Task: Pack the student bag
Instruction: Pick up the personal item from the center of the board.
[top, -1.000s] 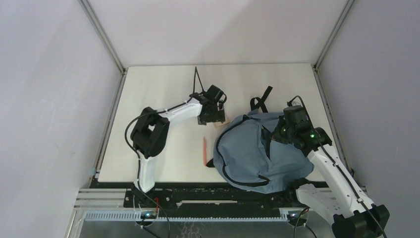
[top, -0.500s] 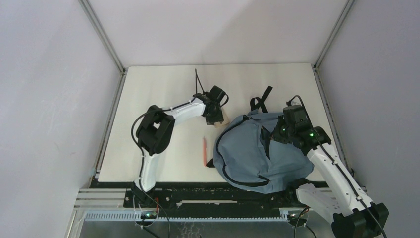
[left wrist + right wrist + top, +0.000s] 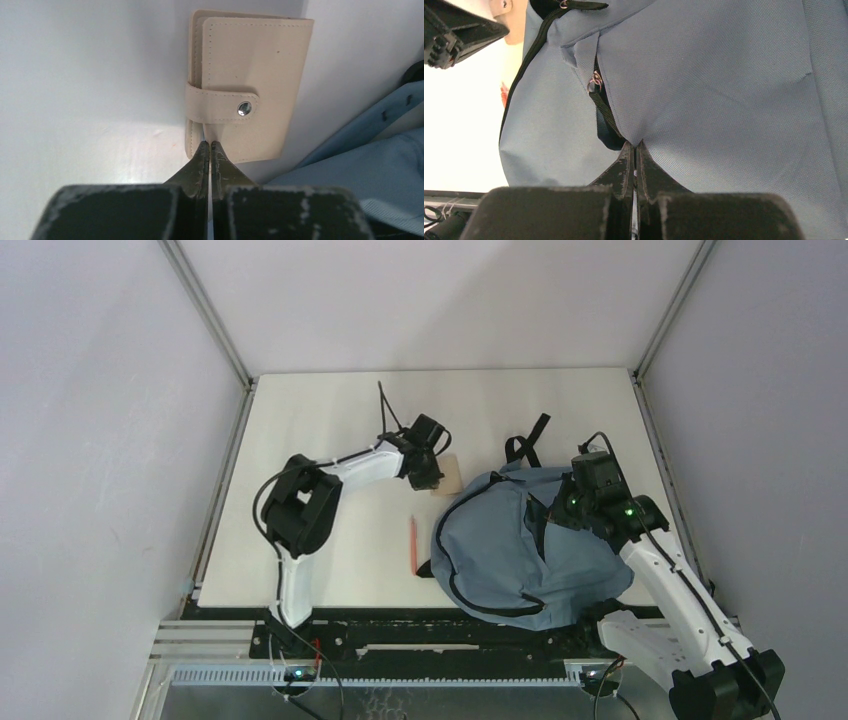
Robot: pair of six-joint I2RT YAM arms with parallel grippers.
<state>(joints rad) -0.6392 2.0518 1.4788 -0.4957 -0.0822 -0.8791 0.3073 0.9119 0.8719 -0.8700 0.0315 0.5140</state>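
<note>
left gripper [image 3: 210,146] now snapped closed at beige wallet [image 3: 250,60] edge, right gripper [image 3: 634,146] pinching student bag [image 3: 724,100]

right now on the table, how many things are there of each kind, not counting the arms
blue student bag: 1
beige wallet: 1
red pencil: 1
total: 3
</note>
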